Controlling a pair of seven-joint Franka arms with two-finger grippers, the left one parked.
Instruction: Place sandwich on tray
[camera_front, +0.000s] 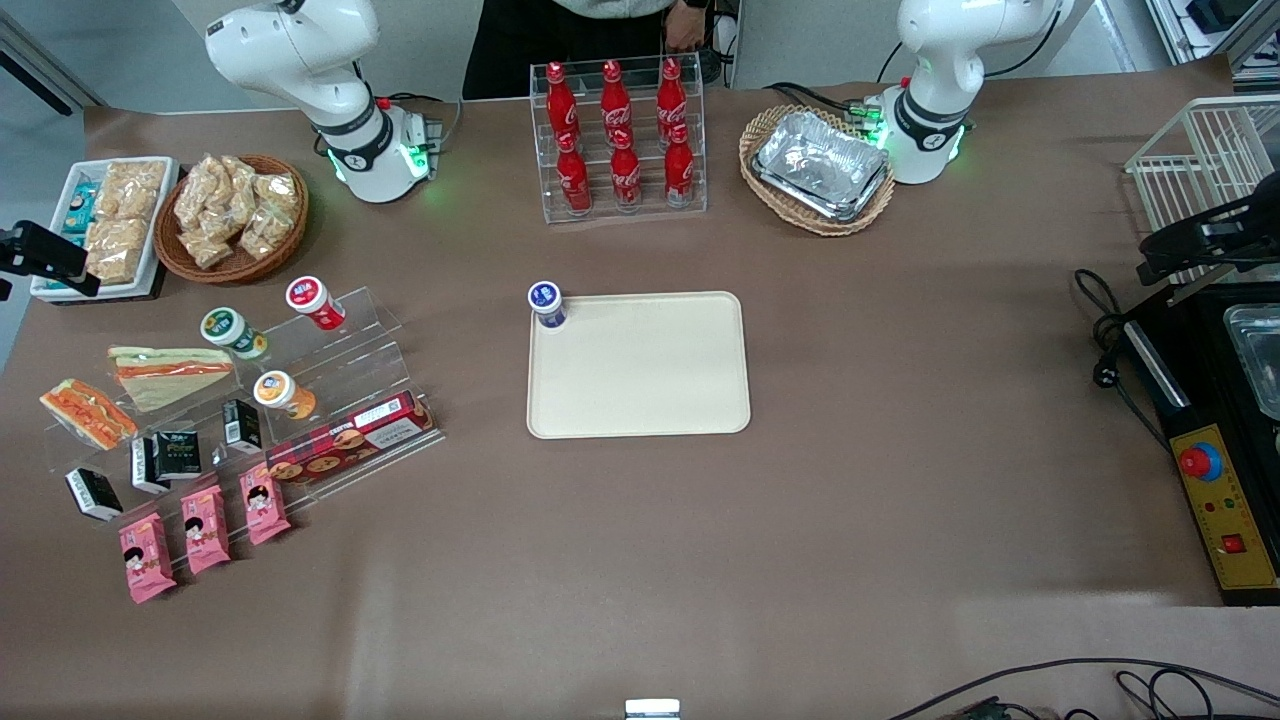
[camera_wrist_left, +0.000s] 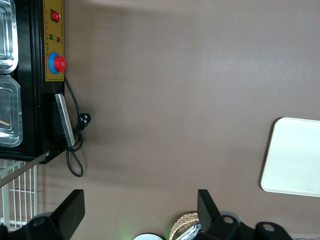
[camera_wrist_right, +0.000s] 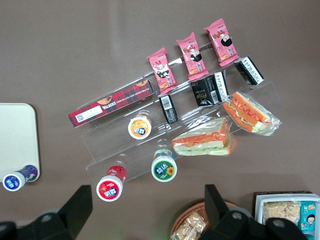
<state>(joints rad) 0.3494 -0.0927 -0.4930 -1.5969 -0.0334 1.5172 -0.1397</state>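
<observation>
Claw (camera_wrist_right: 145, 212): it hangs high over the tabletop at the working arm's end, above the clear stepped display; its two fingers (camera_wrist_right: 80, 205) stand spread wide apart with nothing between them.
Sandwich (camera_front: 88, 412): the small clear-wrapped wedge with orange-red and green layers lies on the clear stepped display (camera_front: 340, 350), at that display's outer end, just beside the larger pale sandwich (camera_front: 170, 375) and a little nearer the front camera than it.
Tray (camera_front: 650, 390): the flat beige tray sits mid-tabletop, well apart from the sandwich; its surface is bare except at one corner.
Blue-capped bottle (camera_front: 547, 303): it stands on the tray's corner that lies farthest from the front camera, on the working arm's side.
Display goods: three small capped bottles, a red tartan biscuit box (camera_front: 350, 445), small black packets and three pink snack packs (camera_front: 205, 528).
Tabletop (camera_front: 900, 500): covered in brown.
</observation>
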